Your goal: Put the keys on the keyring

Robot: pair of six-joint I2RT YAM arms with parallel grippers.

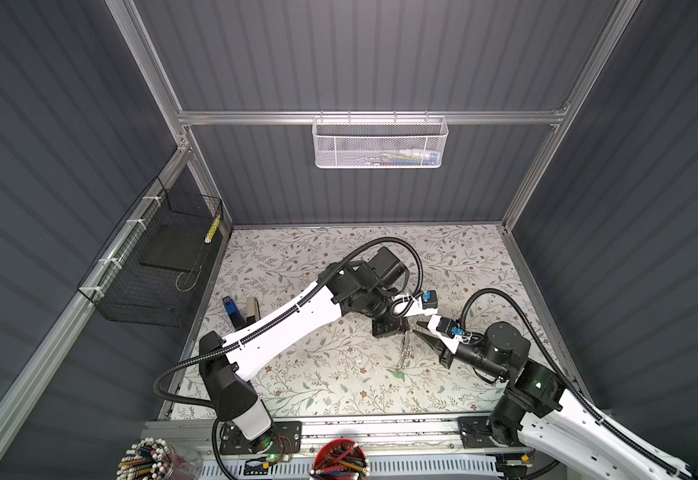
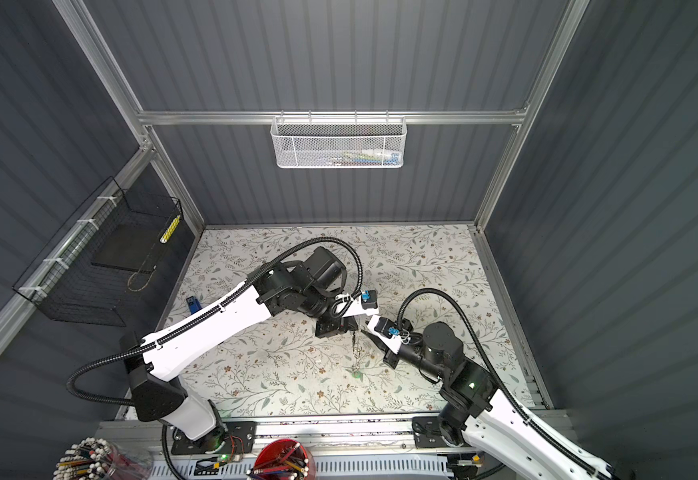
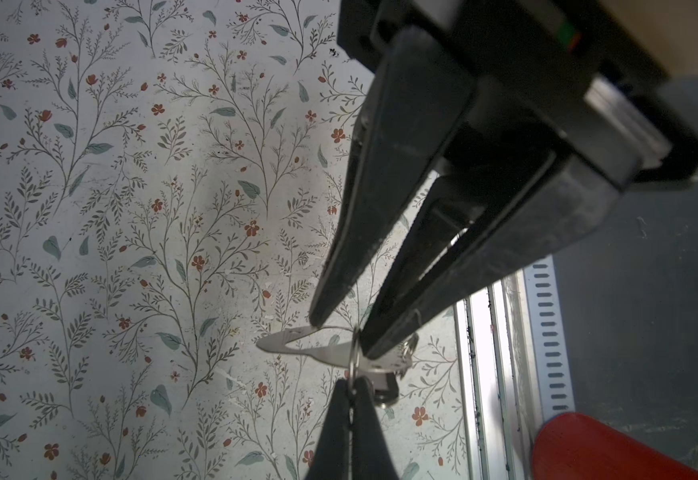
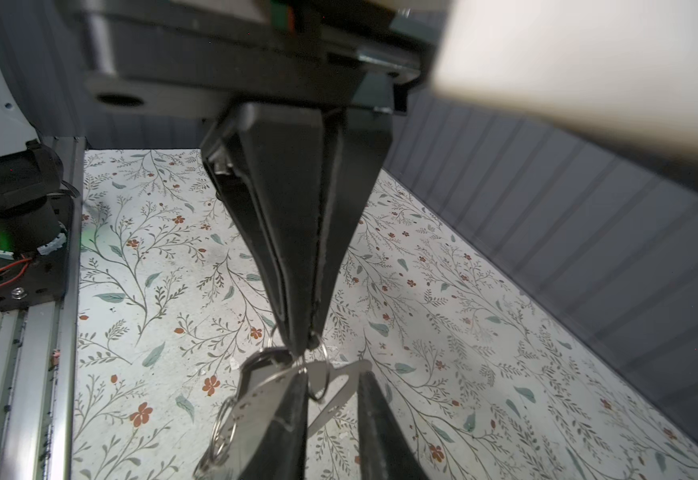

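The keyring [image 3: 293,338], a flat metal loop, is held off the floral table between both grippers. My right gripper [image 4: 330,376] straddles it, one finger [image 4: 293,415] over its wide holed part and the other finger [image 4: 376,415] against its pointed end [image 4: 362,368]. My left gripper [image 3: 351,384] is shut on a thin wire ring [image 3: 353,353] that circles the keyring. A key with a dark tag [image 3: 384,388] hangs just behind. In both top views the grippers meet mid-table, keys dangle below [image 1: 405,351], and the green tag [image 1: 399,376] [image 2: 356,374] is at the table.
A blue object [image 1: 231,309] and a stapler [image 1: 252,309] lie at the table's left edge. A black wire basket [image 1: 152,266] hangs on the left wall, a white mesh basket [image 1: 378,143] on the back. Pencil cups [image 1: 341,459] stand by the front rail.
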